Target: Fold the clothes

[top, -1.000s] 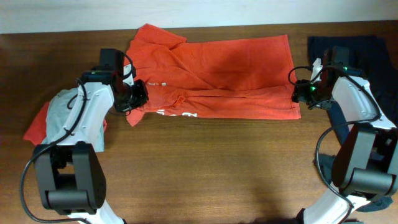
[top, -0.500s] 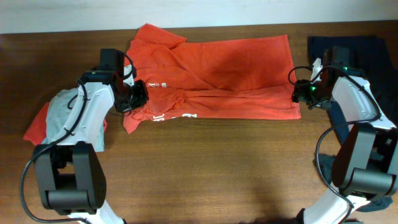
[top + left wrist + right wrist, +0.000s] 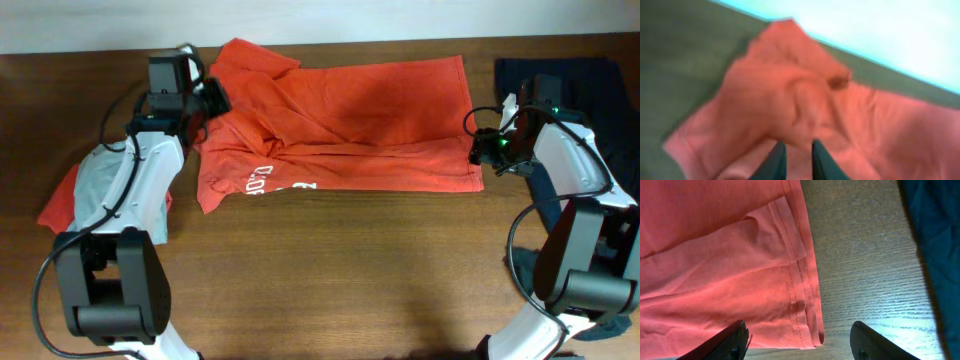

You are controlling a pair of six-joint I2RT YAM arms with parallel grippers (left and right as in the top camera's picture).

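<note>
The clothes, one orange-red T-shirt [image 3: 380, 110], lie spread across the far half of the table, with white lettering [image 3: 265, 180] showing at the near left. My left gripper [image 3: 212, 95] hovers over the shirt's far-left sleeve area. In the blurred left wrist view its fingers [image 3: 777, 160] stand a narrow gap apart, with bunched shirt [image 3: 790, 95] beyond them and nothing pinched. My right gripper [image 3: 481, 148] sits at the shirt's right hem. In the right wrist view it [image 3: 802, 345] is wide open, and the hem corner [image 3: 805, 310] lies between its fingers, ungripped.
A dark navy garment [image 3: 590, 80] lies at the far right, just right of my right gripper, and shows again as the navy cloth [image 3: 935, 240]. A light grey shirt [image 3: 100, 190] with red cloth [image 3: 55, 210] under it lies beneath my left arm. Bare wood table [image 3: 350, 270] fills the near half.
My left gripper let go of the shirt's left edge and moved up toward the far side. The left part of the shirt dropped and spread, baring more lettering. The right arm stayed still.
</note>
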